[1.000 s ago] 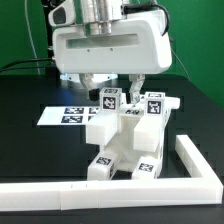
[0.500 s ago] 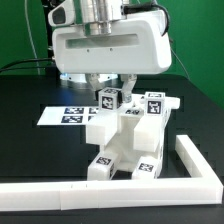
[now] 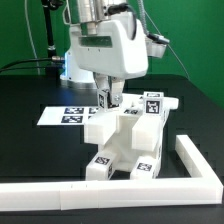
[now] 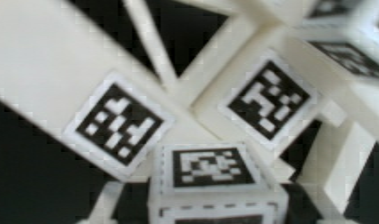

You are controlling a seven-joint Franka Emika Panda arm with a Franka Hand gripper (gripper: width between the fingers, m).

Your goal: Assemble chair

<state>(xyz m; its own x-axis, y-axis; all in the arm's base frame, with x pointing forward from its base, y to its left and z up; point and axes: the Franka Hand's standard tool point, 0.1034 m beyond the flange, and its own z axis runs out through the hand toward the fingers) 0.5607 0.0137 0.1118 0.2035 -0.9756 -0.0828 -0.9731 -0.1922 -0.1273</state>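
Note:
The white chair (image 3: 125, 142) lies on the black table, inside the corner of the border rail. Its pieces bear black-and-white tags. Two cube-topped posts stand up from it: one (image 3: 108, 98) under my hand, the other (image 3: 153, 103) to the exterior view's right. My gripper (image 3: 109, 101) comes straight down on the first post and is shut on its cube. In the wrist view this tagged cube (image 4: 209, 167) sits between my fingers (image 4: 111, 198), with tagged chair panels (image 4: 124, 118) behind it.
The marker board (image 3: 60, 115) lies flat at the exterior view's left, behind the chair. The long white L-shaped border rail (image 3: 190, 160) runs along the front and the exterior view's right. Cables hang behind the arm.
My hand has turned about its vertical axis on the post, from broad side to narrow side toward the exterior camera. The chair has stayed in place.

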